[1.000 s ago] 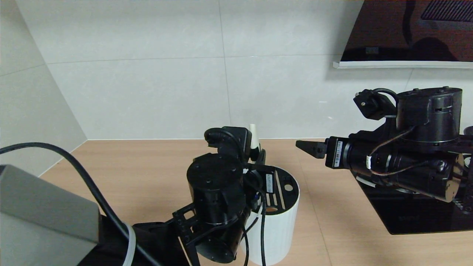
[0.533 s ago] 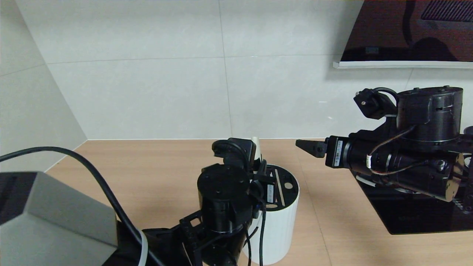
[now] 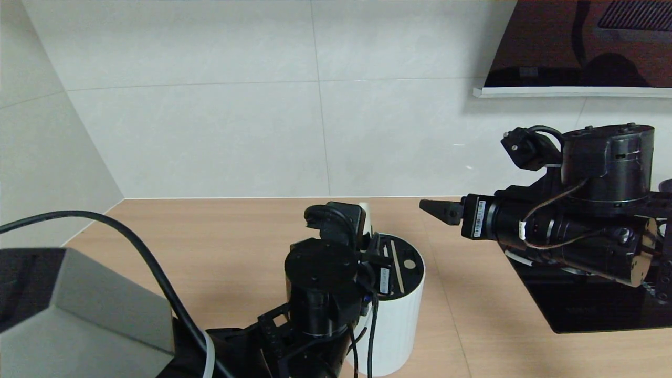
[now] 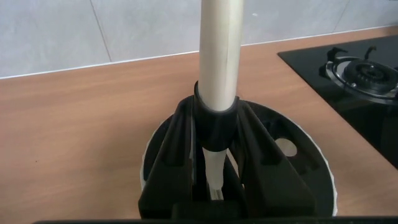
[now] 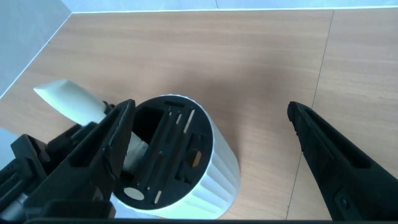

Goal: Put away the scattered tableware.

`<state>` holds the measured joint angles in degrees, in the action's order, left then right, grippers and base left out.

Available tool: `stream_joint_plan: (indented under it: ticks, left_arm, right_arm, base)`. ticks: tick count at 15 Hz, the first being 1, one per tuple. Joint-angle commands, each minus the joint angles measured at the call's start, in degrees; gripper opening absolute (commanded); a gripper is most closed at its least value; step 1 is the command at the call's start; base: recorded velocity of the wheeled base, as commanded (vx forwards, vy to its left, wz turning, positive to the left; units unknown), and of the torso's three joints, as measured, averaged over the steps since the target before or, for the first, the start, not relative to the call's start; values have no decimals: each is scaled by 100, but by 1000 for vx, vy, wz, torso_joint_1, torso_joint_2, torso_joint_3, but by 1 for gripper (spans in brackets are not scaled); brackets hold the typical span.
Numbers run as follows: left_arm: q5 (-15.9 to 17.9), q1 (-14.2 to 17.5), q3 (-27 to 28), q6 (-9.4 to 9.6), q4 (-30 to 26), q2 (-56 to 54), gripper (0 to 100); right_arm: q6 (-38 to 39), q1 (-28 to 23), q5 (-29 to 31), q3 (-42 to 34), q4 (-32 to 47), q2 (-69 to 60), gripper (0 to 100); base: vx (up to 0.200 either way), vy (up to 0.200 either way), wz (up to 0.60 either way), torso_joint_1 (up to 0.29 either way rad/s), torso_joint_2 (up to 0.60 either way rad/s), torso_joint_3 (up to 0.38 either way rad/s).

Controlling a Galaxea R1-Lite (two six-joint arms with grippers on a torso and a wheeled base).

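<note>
One cream round-handled utensil (image 4: 219,50) stands upright, its lower end entering the black slotted top (image 3: 407,249) of the white ribbed cylindrical holder (image 3: 399,315). The left gripper (image 4: 216,115) is clamped on the handle, apparently to steer it straight. The right gripper (image 5: 210,107), fingers spread and holding nothing, hangs apart, probably leaving room.

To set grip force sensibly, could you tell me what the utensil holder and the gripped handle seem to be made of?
The utensil holder: likely plastic; matt white ribbed wall, black slotted top. The utensil handle: smooth cream with a soft sheen, perhaps plastic or ceramic; unclear.
</note>
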<state>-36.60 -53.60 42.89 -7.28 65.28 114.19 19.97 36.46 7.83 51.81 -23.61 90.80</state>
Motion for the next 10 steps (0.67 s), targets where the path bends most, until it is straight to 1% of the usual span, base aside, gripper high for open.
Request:
stream_joint_plan:
  ticks: [1,10]
  left_arm:
    - [-5,-1,-8,-2,2,7,100]
    - [3,-1,-105,16,-7,-90,100]
  right_arm:
    - [-2,1,0,-13,-3,8,100]
    - [-2,1,8,-13,-3,8,100]
  base:
    - [0,0,0,0,0,0]
    - [0,0,0,0,0,0]
